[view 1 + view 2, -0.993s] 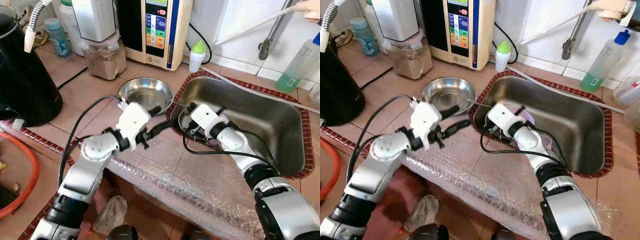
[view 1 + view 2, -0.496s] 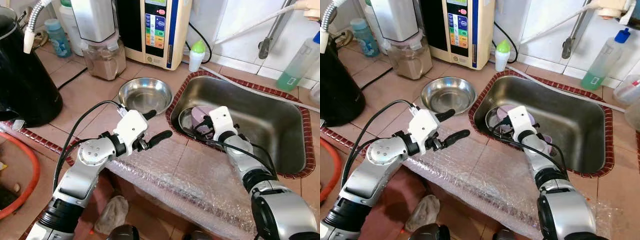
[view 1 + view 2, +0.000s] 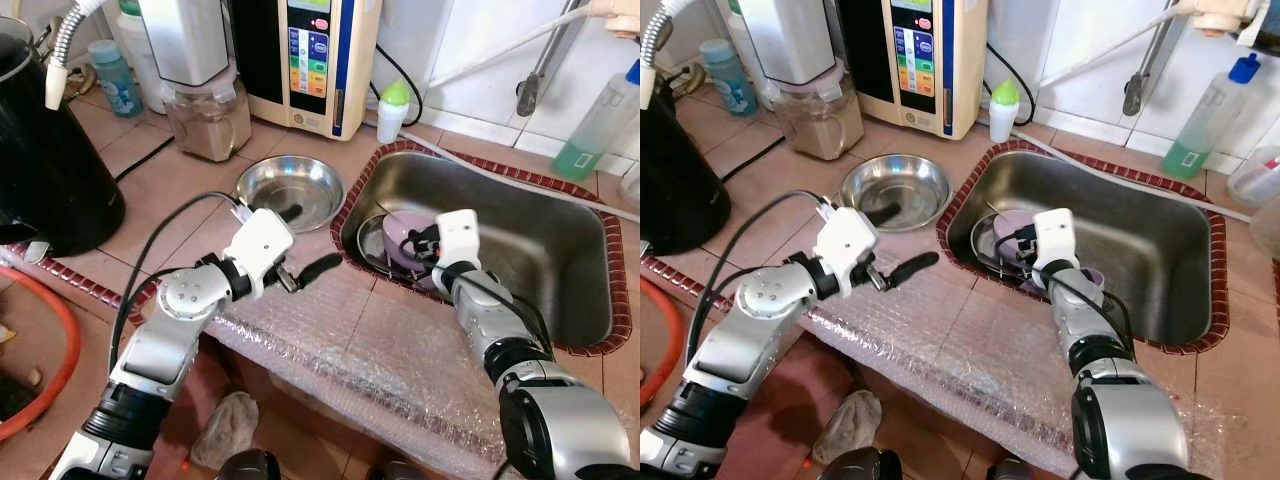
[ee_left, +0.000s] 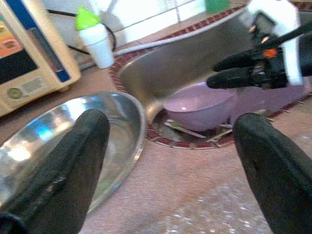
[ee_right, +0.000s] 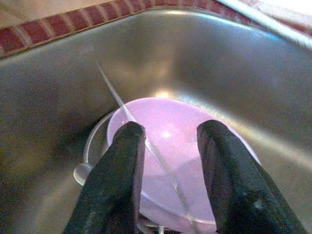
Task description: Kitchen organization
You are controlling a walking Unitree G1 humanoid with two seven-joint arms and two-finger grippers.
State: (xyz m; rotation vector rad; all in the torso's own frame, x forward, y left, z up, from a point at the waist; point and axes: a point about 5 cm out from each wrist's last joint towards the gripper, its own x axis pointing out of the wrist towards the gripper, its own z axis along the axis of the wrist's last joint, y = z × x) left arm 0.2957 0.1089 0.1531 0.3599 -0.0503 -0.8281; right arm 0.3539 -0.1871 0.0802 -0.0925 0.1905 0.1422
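Observation:
A purple bowl [image 3: 398,234] lies in the near left corner of the steel sink [image 3: 545,235], on top of other dishes, with a thin rod across it. My right gripper [image 5: 170,127] hovers open just above the bowl, its fingers [image 3: 418,243] pointing left with nothing between them. A shallow steel bowl [image 3: 290,184] rests on the tiled counter left of the sink. My left gripper [image 3: 308,240] is open wide over the counter edge, between the steel bowl and the sink, and holds nothing.
Bubble wrap [image 3: 360,345] covers the counter's front edge. A big black pot [image 3: 45,150] stands at the left. A blender [image 3: 205,85], a water unit [image 3: 312,55], a small green-capped bottle [image 3: 394,110] and a soap bottle [image 3: 598,125] line the back.
My right gripper has moved a little to the right and down toward the purple bowl. The left gripper dipped slightly and came back, still open.

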